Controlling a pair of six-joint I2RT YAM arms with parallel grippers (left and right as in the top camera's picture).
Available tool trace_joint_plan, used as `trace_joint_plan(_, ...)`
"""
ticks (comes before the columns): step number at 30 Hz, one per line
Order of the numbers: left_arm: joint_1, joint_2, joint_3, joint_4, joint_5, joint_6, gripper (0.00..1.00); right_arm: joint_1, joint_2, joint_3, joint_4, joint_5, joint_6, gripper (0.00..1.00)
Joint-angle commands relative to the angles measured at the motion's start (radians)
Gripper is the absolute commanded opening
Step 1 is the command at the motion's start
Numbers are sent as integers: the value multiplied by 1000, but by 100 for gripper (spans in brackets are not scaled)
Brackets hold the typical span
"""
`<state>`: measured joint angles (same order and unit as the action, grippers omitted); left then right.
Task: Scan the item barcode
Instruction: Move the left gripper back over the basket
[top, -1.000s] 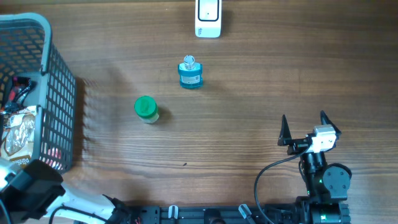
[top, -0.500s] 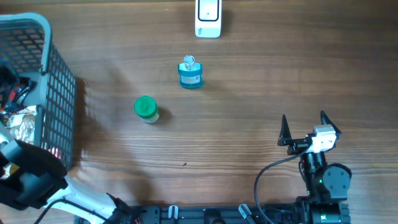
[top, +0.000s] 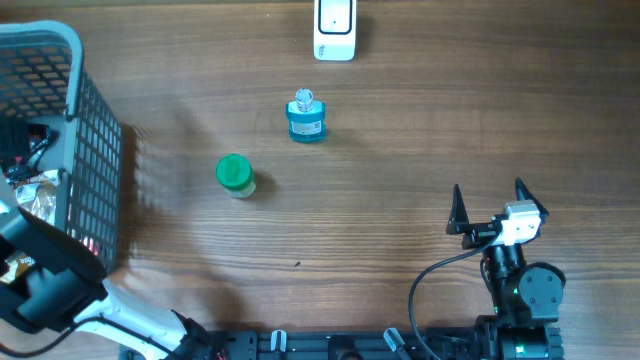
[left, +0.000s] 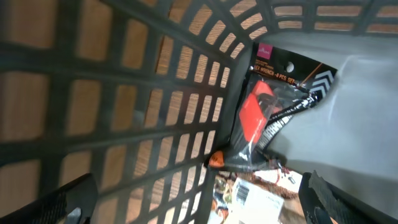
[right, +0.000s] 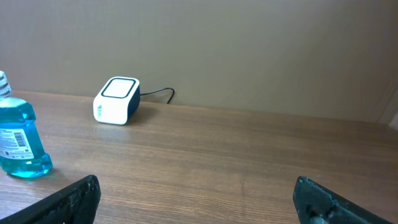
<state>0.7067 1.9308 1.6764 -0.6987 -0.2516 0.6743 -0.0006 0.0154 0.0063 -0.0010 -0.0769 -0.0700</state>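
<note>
My left gripper (left: 199, 210) is open inside the grey mesh basket (top: 95, 150) at the table's left edge, with nothing between its fingers. Ahead of it a black and red packaged tool set (left: 270, 115) leans on the basket wall. Below that lies a white labelled pack with a barcode (left: 249, 200). From overhead only the left arm (top: 45, 285) shows, over the basket's near end. The white barcode scanner (top: 334, 30) stands at the far edge. My right gripper (top: 490, 205) rests open and empty at the near right, facing the scanner (right: 116, 101).
A blue mouthwash bottle (top: 306, 118) stands in the middle, also at the left of the right wrist view (right: 18, 140). A green-lidded jar (top: 234, 175) stands nearer the basket. Several foil packets (top: 35, 205) lie in the basket. A cable loops out to the left of the right arm.
The left arm has moved from the near-left corner down into the basket's near end. The right arm and the table items have not moved.
</note>
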Motion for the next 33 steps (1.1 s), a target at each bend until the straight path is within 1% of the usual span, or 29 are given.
trace_joint_plan(1,-7,93,-8,21,-4,29,100,2,-6,-1,3,9,-8,100)
trace_joint_plan(4,-14,157,-8,69,8,35,100,2,-6,-1,3,9,-8,100)
trace_joint_plan(6,-31,212,-8,92,6,98,100,2,-6,-1,3,9,-8,100)
trace_joint_plan(7,-36,227,-8,102,3,109,99,1,-6,-1,3,9,-8,100)
trace_joint_plan(9,-42,246,-8,131,-4,109,94,2,-6,-1,3,9,-8,100)
trace_joint_plan(14,-43,259,-8,165,-4,108,68,1,-6,-1,3,9,-8,100)
trace_joint_plan(18,-43,259,-8,176,0,108,55,2,-6,-1,3,9,-8,100)
trace_joint_plan(20,-43,259,-8,184,1,106,51,1,-6,-1,3,9,-8,100)
trace_joint_plan(21,-43,259,-8,187,1,104,56,1,-6,-1,3,9,-8,100)
trace_joint_plan(22,-43,259,-8,187,1,104,70,2,-6,-1,3,9,-8,100)
trace_joint_plan(23,-43,259,-8,187,0,104,80,2,-6,-1,3,9,-8,100)
trace_joint_plan(24,-43,259,-8,187,0,104,97,2,-6,-1,3,9,-8,100)
trace_joint_plan(25,-43,259,-8,188,0,104,100,1,-6,-1,3,9,-8,100)
trace_joint_plan(28,-42,259,-8,192,2,104,100,2,-6,-1,3,9,-8,100)
trace_joint_plan(29,-40,259,-8,196,9,104,96,2,-6,-1,3,9,-8,100)
trace_joint_plan(30,-34,259,-8,214,24,105,87,1,-6,-1,3,9,-8,100)
trace_joint_plan(32,-29,259,-8,230,31,105,80,2,-6,-1,3,9,-8,100)
trace_joint_plan(33,-27,259,-8,237,37,105,75,2,-6,-1,3,9,-8,100)
